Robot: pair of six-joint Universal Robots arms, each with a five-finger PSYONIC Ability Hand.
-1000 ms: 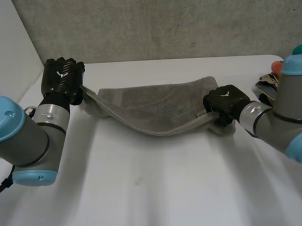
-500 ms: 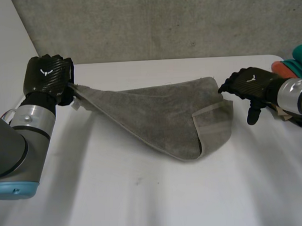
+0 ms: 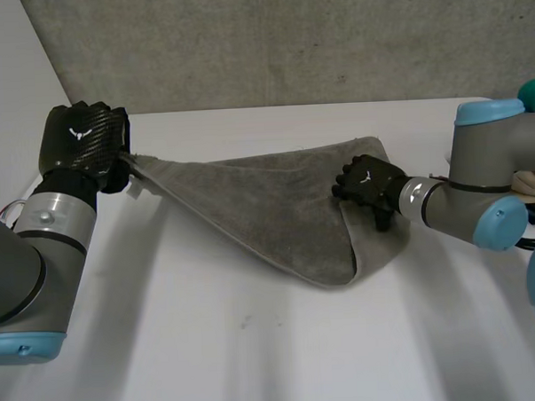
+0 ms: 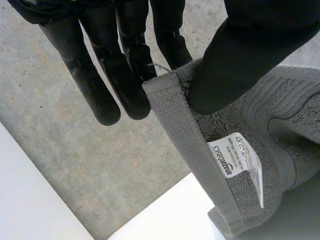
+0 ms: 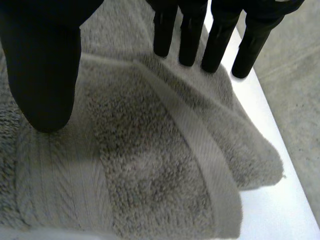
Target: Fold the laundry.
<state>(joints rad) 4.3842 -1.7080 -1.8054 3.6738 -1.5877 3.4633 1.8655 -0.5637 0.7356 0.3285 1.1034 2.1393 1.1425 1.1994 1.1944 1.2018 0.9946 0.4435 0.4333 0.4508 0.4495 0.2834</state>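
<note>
The right hand [image 3: 366,183], fingers straight, has returned to the towel [image 3: 277,204] at its flopped right corner on the worktop [image 3: 256,343], likely to regrasp, while the left hand [image 3: 83,142] still pinches the other corner aloft.

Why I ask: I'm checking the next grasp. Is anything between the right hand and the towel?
Nothing visible does. The right hand is open directly over one end of the towel, its thumb and straight fingers against bare cloth. The left hand pinches the opposite corner.
</note>
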